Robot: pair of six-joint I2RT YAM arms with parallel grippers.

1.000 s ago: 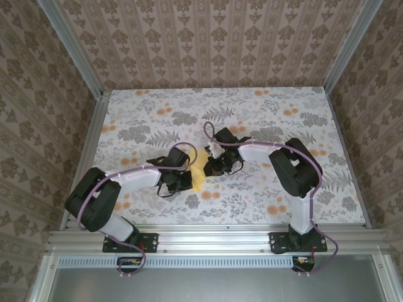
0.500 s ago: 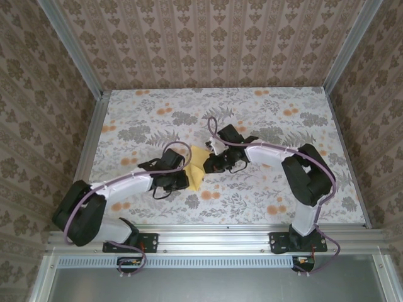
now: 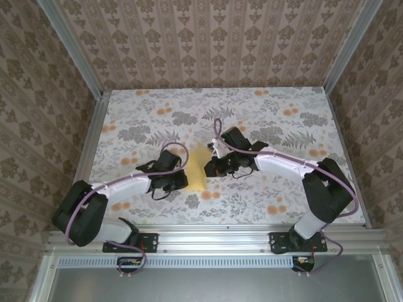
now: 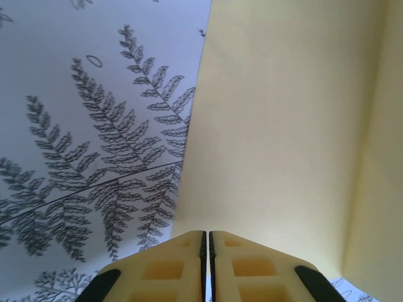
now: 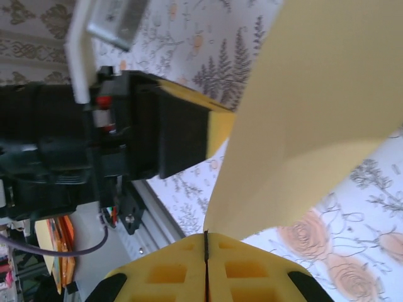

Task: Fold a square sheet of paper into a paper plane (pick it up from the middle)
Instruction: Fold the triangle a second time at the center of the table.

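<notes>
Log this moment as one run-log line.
left gripper: slightly open, closing at paper sheet | right gripper: shut on paper sheet | paper sheet: bent upward between both

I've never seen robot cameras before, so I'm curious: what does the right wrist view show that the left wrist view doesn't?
Right wrist view: the left gripper facing it across the sheet of paper, orange flowers on the table, and a metal rail. Left wrist view: a fold running up the sheet, and fern leaves close up. Both: the yellow sheet held off the table, and the camera's own gripper, the right one shut on the sheet, the left one still slightly open.
</notes>
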